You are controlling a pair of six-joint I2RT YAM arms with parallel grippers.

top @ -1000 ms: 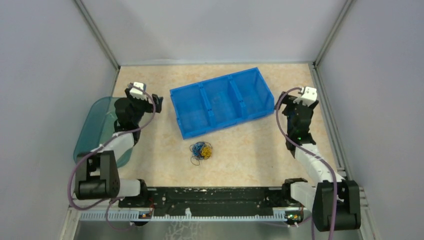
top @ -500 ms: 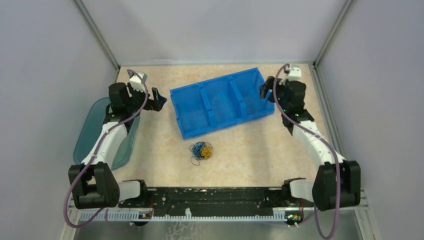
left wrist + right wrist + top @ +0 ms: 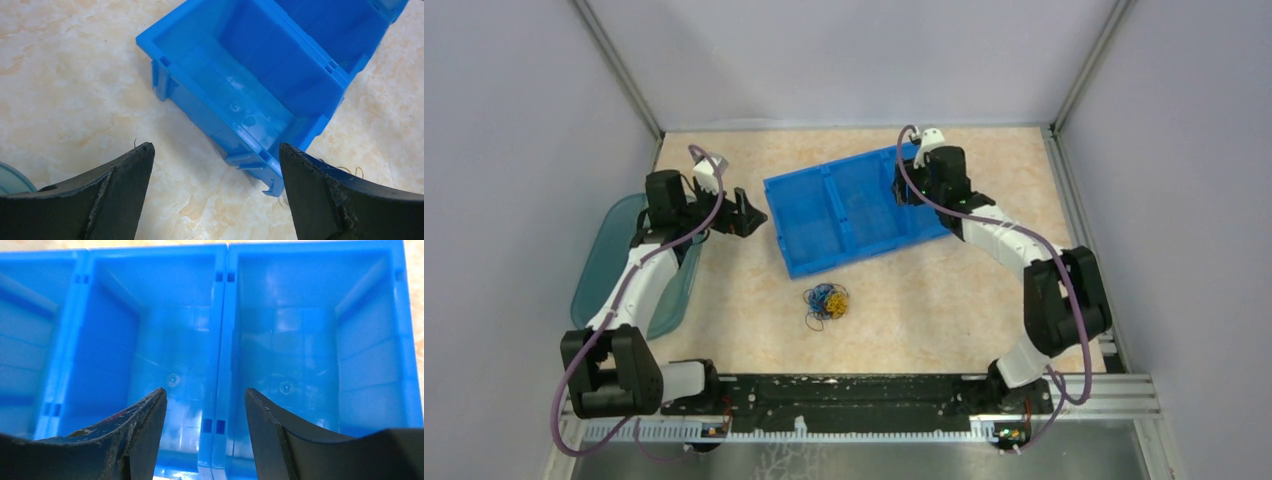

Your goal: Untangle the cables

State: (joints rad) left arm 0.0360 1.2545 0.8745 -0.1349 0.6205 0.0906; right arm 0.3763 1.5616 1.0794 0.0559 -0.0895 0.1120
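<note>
A long blue plastic bin with three compartments sits slantwise on the beige marbled tabletop. In the right wrist view, two neighbouring compartments show bare blue floors, each with a small round moulding mark. The left wrist view looks into the end compartment and shows the same bare plastic. A translucent teal plastic tub stands at the table's left edge with the left arm crossing above it. The arm hides part of its inside, so its contents cannot be told.

The cables, a small tangle of blue, yellow-orange and dark curly wires, lie on the tabletop. They are on the arm-base side of the bin's long wall, near it but not touching.

The left gripper hangs just beside the bin's left end, its black fingers spread wide with nothing between them. The right gripper hangs over the bin's right part. Its fingers stand apart on either side of a divider wall, holding nothing. The tangle is well apart from both grippers, nearer the bases and roughly between the two arms.
</note>
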